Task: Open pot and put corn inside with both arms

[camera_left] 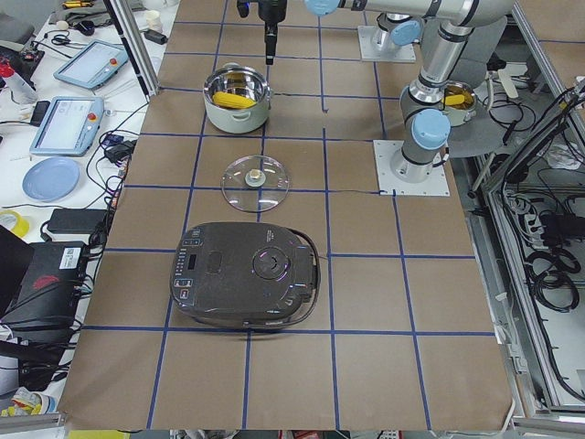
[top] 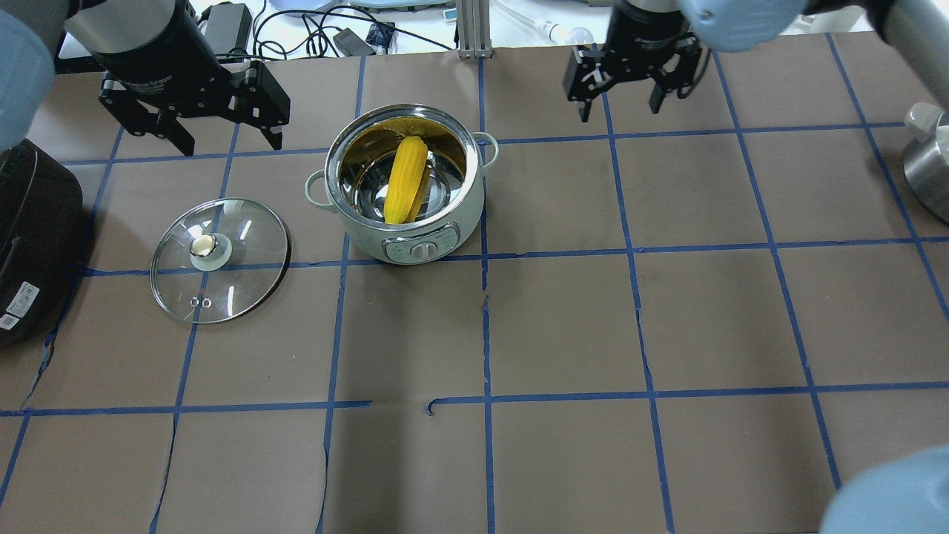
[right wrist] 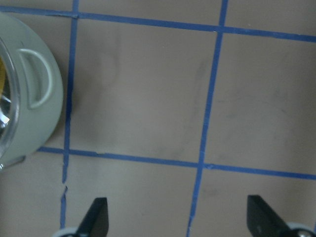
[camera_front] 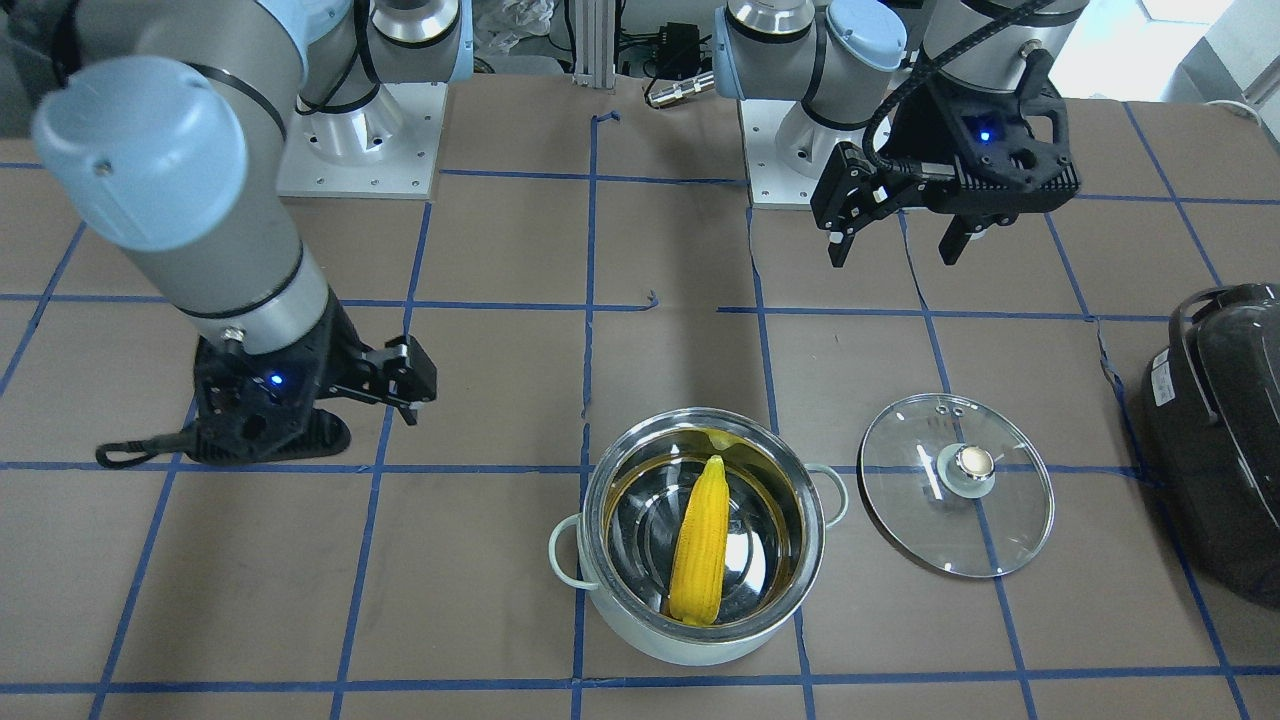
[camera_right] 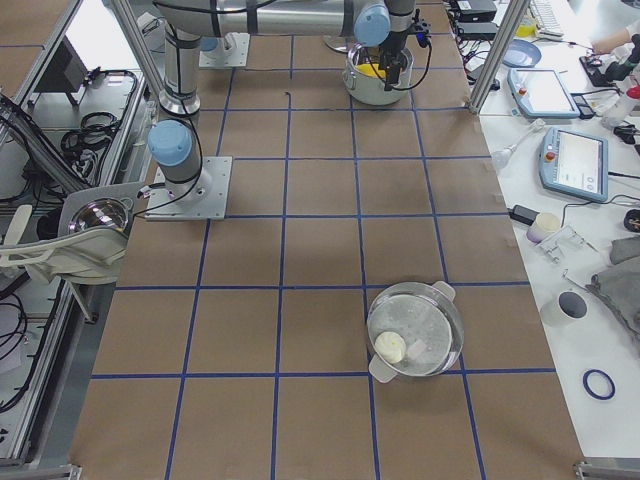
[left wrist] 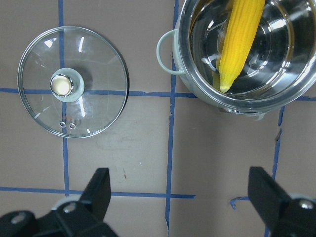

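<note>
The pot (camera_front: 640, 625) stands open, its pale wall (top: 415, 241) facing me. The yellow corn (camera_front: 700, 540) lies inside it, leaning against the wall; it also shows in the overhead view (top: 405, 180) and the left wrist view (left wrist: 239, 39). The glass lid (camera_front: 920, 520) lies flat on the table beside the pot, knob up (top: 219, 259). My left gripper (top: 230, 144) is open and empty, hovering beyond the lid; its fingers (left wrist: 98, 192) are spread wide. My right gripper (top: 620, 111) is open and empty, off the pot's other side, with a pot handle (right wrist: 34, 94) in its view.
A large dark appliance (top: 33, 237) sits by the table's left end, next to the lid. A second steel pot without a lid stands near the right end. Brown paper with blue tape lines covers the table (top: 563, 326).
</note>
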Controlling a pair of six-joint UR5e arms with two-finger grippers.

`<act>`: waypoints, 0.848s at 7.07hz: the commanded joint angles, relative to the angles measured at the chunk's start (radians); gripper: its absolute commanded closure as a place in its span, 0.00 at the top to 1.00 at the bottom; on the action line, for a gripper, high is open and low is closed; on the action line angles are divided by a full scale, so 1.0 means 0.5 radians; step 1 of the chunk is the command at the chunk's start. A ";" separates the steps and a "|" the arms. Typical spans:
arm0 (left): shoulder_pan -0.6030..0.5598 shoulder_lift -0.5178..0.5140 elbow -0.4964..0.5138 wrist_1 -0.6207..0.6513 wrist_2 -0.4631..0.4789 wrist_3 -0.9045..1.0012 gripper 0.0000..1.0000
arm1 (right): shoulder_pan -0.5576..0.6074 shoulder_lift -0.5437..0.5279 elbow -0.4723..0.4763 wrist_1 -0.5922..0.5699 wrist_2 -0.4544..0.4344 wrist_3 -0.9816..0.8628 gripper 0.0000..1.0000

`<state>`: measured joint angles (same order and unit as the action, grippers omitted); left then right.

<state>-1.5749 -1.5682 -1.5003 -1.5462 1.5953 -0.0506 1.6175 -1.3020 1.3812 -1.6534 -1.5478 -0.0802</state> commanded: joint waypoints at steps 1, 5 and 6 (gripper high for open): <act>-0.001 0.001 0.000 0.000 0.000 0.000 1.00 | -0.097 -0.359 0.259 0.021 -0.043 -0.119 1.00; -0.001 0.001 0.000 0.000 0.000 0.000 1.00 | -0.017 -0.501 0.339 0.101 -0.018 0.074 0.99; -0.001 0.001 0.000 0.000 0.000 0.000 1.00 | -0.020 -0.501 0.361 0.095 -0.012 0.084 0.96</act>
<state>-1.5759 -1.5681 -1.5002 -1.5459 1.5950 -0.0506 1.6078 -1.5493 1.5495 -1.6042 -1.5586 -0.0571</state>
